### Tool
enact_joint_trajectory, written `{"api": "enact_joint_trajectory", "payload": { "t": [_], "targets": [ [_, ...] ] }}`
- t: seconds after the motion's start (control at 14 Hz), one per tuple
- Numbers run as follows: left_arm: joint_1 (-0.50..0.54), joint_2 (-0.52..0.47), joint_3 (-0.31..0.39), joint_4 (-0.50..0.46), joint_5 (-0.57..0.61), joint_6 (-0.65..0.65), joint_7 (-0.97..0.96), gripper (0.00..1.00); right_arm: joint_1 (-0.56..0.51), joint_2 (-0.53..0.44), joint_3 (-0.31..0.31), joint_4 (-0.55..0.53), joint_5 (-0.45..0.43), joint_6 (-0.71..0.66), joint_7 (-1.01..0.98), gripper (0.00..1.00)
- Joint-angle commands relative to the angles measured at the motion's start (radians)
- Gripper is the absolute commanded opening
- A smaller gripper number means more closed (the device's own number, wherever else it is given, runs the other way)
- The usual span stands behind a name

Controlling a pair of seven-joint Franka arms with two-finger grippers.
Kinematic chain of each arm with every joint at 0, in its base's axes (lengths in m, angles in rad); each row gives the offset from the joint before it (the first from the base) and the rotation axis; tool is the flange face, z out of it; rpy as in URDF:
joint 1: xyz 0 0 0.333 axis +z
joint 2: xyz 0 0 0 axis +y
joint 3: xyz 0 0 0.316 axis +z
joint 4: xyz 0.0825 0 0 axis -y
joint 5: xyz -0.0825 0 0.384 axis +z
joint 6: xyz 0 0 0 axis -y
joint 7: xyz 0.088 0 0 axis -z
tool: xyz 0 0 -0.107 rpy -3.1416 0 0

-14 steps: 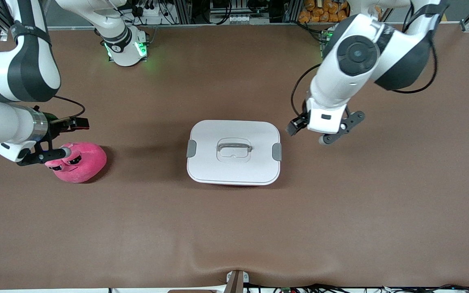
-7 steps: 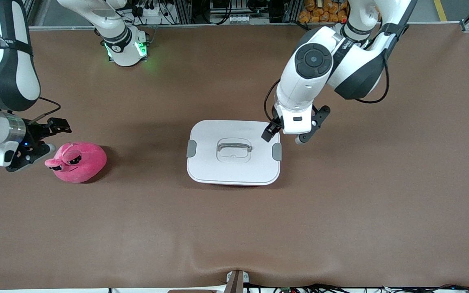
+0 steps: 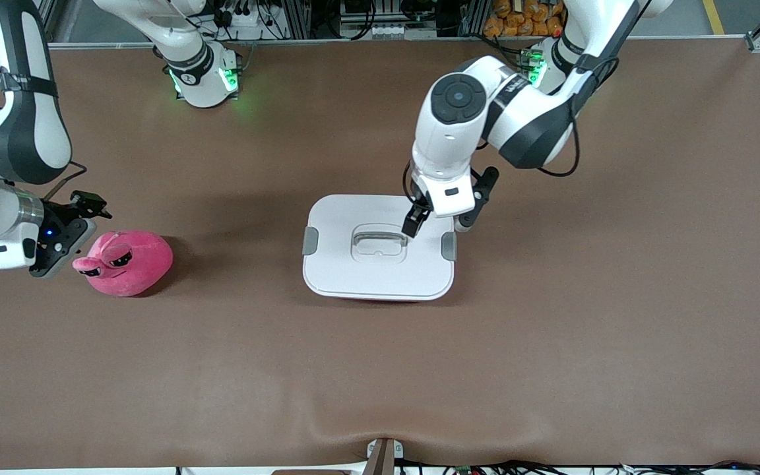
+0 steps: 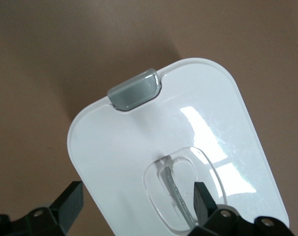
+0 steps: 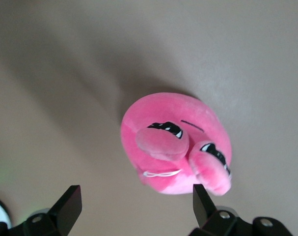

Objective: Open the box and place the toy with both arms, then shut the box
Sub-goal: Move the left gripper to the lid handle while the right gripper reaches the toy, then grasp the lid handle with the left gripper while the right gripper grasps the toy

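The box stands mid-table with its white lid shut and grey clips at both ends. My left gripper hangs open over the lid's end toward the left arm, one finger by the recessed grey handle. In the left wrist view the gripper straddles the lid's edge beside the handle, with a clip ahead. The pink toy lies toward the right arm's end. My right gripper is open beside it, holding nothing. The right wrist view shows the gripper short of the toy.
Brown mat covers the table. The arms' green-lit bases stand along the edge farthest from the front camera, with cables and racks past them. A small bracket sits at the nearest edge.
My left gripper has swung in from beside the box to over the lid near the handle. My right gripper has come down closer to the toy.
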Motion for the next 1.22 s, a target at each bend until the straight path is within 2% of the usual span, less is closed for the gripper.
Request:
{"api": "enact_joint_trajectory", "payload": {
  "t": [0.0, 0.21, 0.43, 0.79, 1.15],
  "targets": [
    [-0.035, 0.069, 0.008, 0.088, 0.034, 0.0, -0.088, 0.98, -0.025, -0.036, 0.014, -0.075, 0.001, 0.085, -0.199, 1.0],
    [-0.054, 0.099, 0.013, 0.112, 0.036, 0.02, -0.141, 0.96, -0.019, -0.022, 0.014, -0.082, 0.001, 0.153, -0.406, 1.0],
    [-0.057, 0.12, 0.013, 0.112, 0.056, 0.054, -0.195, 0.95, -0.01, 0.001, 0.019, -0.095, 0.002, 0.165, -0.565, 1.0],
    [-0.081, 0.16, 0.013, 0.112, 0.102, 0.129, -0.31, 0.91, -0.009, 0.021, 0.019, -0.133, 0.014, 0.232, -0.672, 1.0],
    [-0.095, 0.184, 0.014, 0.112, 0.137, 0.177, -0.424, 0.83, -0.015, 0.062, 0.019, -0.139, 0.082, 0.263, -0.766, 1.0]
  ]
}}
